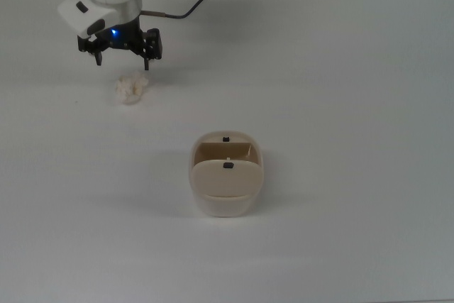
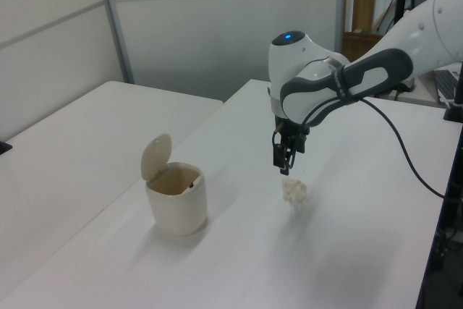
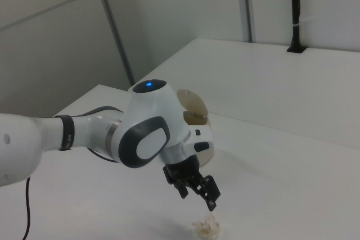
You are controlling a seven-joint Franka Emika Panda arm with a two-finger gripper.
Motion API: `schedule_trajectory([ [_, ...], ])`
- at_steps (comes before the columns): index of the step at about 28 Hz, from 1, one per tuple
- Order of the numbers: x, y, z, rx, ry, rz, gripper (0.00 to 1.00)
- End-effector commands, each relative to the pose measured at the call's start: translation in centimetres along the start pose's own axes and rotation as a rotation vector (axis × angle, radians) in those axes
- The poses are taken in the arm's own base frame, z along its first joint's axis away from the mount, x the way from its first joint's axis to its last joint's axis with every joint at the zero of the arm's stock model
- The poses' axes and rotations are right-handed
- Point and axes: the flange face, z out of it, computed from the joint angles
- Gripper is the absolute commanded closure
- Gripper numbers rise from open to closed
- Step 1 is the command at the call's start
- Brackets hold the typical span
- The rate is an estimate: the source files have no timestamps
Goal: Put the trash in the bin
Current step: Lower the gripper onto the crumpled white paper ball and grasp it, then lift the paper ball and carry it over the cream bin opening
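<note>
I am at the approach step: the jaws (image 1: 121, 60) stand open and empty, poised over the trash (image 1: 132, 89) and not yet around it. In the top view the jaws sit just off the wad at 11 o'clock; the left view shows the fingertips (image 2: 284, 170) close above the trash (image 2: 294, 192), not touching as far as I can judge.

The trash lies loose on the white worktop (image 1: 340, 90), well apart from the bin (image 1: 226, 174), which stands at 5 o'clock from it in the top view. The bin's flap is tipped up in the left view, so the mouth looks accessible.

My judgement of the next move: shift slightly to centre over the wad, lower until the fingers straddle it, then close gently.

Nothing lies between trash and bin. The arm's cable (image 1: 190, 6) trails behind, clear of the path.
</note>
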Motion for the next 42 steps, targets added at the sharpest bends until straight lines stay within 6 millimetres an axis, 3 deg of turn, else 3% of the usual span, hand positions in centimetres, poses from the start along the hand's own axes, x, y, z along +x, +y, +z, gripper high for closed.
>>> schedule_trajectory([
  [1, 0.2, 0.5, 1.7, -0.031, -0.001, -0.022, 0.00],
  [7, 0.7, 0.5, 5.7, -0.060, -0.014, -0.040, 0.00],
  [11, 0.7, 0.3, 7.3, -0.085, -0.014, -0.038, 0.00],
  [14, 0.8, 0.1, 8.7, -0.115, -0.021, -0.044, 0.18],
  [15, 0.8, 0.1, 8.9, -0.122, -0.024, -0.048, 0.29],
  [16, 0.8, 0.0, 9.0, -0.131, -0.025, -0.048, 0.51],
  [21, 1.1, -0.7, 8.3, -0.133, -0.011, -0.017, 1.00],
  [25, 1.3, -1.5, 7.3, -0.133, 0.006, 0.020, 1.00],
  [31, 3.4, -0.6, 0.8, -0.121, 0.059, 0.095, 1.00],
  [32, 4.3, -0.2, -1.8, -0.097, 0.065, 0.128, 1.00],
  [37, 6.2, 0.3, -9.8, 0.019, 0.133, 0.210, 1.00],
  [39, 6.5, 0.0, -11.9, 0.042, 0.147, 0.221, 1.00],
  [42, 7.3, -2.3, -14.5, 0.080, 0.180, 0.223, 1.00],
])
